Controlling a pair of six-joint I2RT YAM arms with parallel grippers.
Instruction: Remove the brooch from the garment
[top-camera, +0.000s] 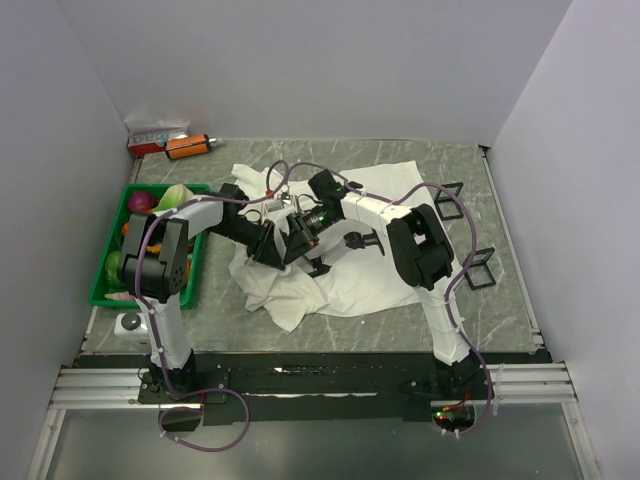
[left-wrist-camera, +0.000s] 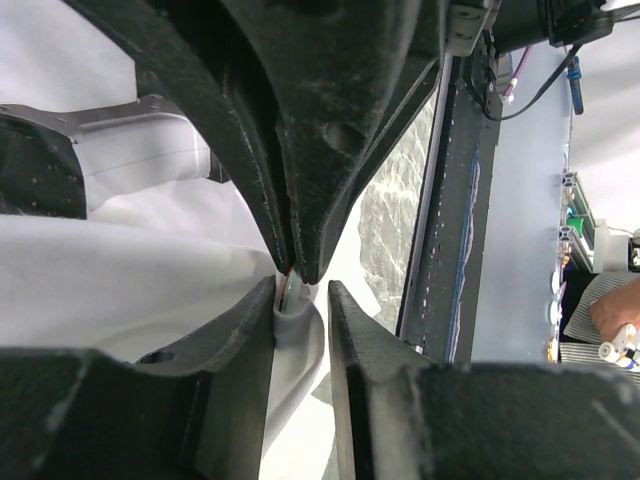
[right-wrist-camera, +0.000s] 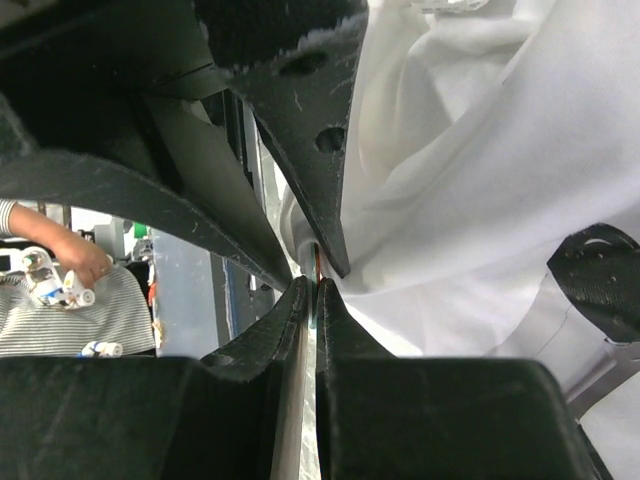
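Note:
The white garment (top-camera: 385, 190) lies crumpled in the middle of the table. Both grippers meet over its left part. My left gripper (top-camera: 270, 250) is closing on a raised fold of the garment (left-wrist-camera: 300, 330), its jaws narrow (left-wrist-camera: 302, 295). My right gripper (top-camera: 298, 238) comes in from the other side. In the right wrist view its jaws (right-wrist-camera: 311, 285) are nearly closed on the thin edge of the brooch (right-wrist-camera: 318, 262), a small disc with an orange rim. The brooch (left-wrist-camera: 288, 288) also shows in the left wrist view, at the top of the pinched fold. In the top view it is hidden.
A green basket (top-camera: 105, 290) of fruit and vegetables stands at the left edge. An orange-and-black cylinder (top-camera: 188, 146) and a red-and-white box (top-camera: 150, 136) lie at the back left. Two black frames (top-camera: 450, 200) (top-camera: 478, 268) sit to the right of the garment.

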